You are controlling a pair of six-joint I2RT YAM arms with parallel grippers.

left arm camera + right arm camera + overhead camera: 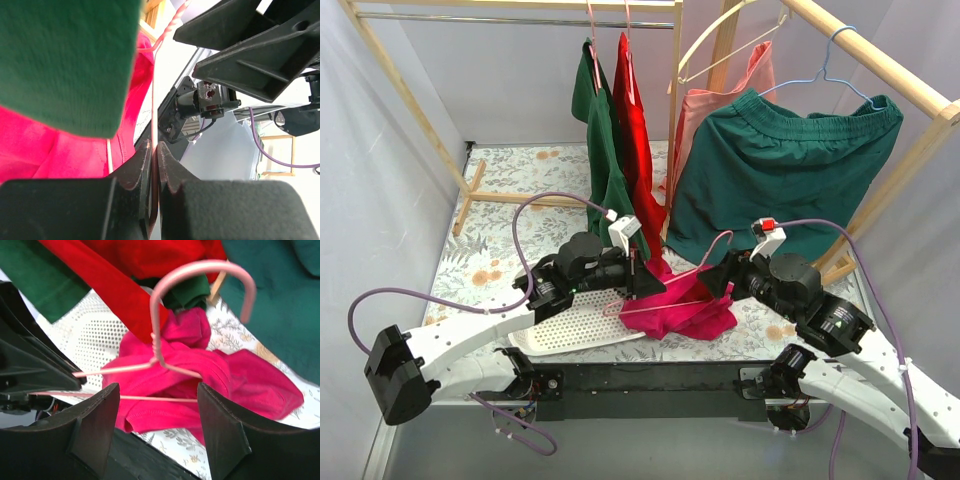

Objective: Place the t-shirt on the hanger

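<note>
Cloth with a floral print covered the counter (pixel 500 200), and the t-shirt (pixel 685 305) lay on it in a magenta heap near the middle of the near edge, between the two arms. A white perforated mat (pixel 570 325) lay just beside it towards the near left corner.

Above the heap was held the hanger (pixel 154 320), hook uppermost. One shoulder wire ran into the pink folds; whether it sat inside the neck could not be told. The left claw (pixel 154 150) was clenched on the hanger's thin wire at the other shoulder. The right claw (pixel 156 390) was released, jaws wide apart, facing the hook from the right with nothing in it.

The step in hand looked like threading the shirt. To do it well, the left claw should probably hold the wire firm and level while the right pinches a single layer at the neck or hem and draws it over the free shoulder, not a bunched fold.
</note>
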